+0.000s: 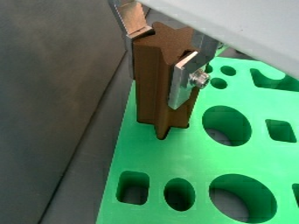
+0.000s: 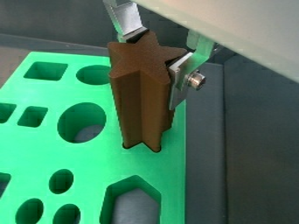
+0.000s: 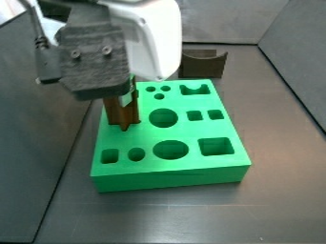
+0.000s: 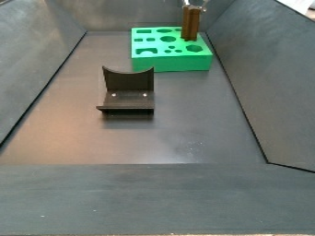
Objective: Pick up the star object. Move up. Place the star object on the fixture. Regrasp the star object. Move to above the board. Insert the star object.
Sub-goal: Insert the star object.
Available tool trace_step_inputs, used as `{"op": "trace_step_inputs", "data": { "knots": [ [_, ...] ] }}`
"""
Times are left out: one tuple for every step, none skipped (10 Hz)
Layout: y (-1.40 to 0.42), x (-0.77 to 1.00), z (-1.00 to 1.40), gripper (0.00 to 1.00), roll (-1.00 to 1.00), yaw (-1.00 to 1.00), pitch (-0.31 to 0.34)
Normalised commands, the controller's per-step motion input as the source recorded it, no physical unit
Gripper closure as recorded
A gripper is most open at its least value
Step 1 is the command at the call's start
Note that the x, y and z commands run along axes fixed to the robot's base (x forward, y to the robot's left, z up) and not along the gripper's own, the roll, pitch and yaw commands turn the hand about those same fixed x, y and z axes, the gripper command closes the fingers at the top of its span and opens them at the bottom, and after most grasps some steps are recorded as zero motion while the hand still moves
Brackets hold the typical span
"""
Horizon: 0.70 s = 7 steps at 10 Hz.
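The gripper is clamped on the star object, its flat silver fingers pressing the upper part of the piece from opposite sides while the long brown body hangs upright below them. In both wrist views the star object's lower end sits at the surface of the board, close to one long edge of the slab; a side view puts it at the board's edge nearest the enclosure wall, and whether the tip is already in its hole cannot be told. The piece looks like rigid wood: light, stiff, not fragile, with smooth faces that could slip or twist under a light pinch. Holding it high across two opposing flutes, as here, seems sound, since it leaves the lower length free to enter. The fixture stands empty on the floor, well apart from the board.
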Motion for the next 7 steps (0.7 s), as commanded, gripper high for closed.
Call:
{"op": "trace_step_inputs", "data": {
  "knots": [
    [-0.03, -0.01, -0.46, 1.0, 0.15, 0.0, -0.056],
    [-0.01, 0.03, -0.61, 1.0, 0.21, 0.05, 0.0],
    [0.0, 0.13, -0.68, 1.0, 0.21, 0.03, 0.01],
    [-0.02, 0.21, -0.73, 1.0, 0.23, 0.03, 0.069],
    [-0.14, 0.27, -0.74, 1.0, 0.2, 0.0, 0.074],
    [-0.2, 0.43, -0.72, 1.0, 0.17, 0.0, 0.194],
    [-0.21, 0.56, -0.6, 1.0, 0.17, 0.0, 0.261]
  ]
}}
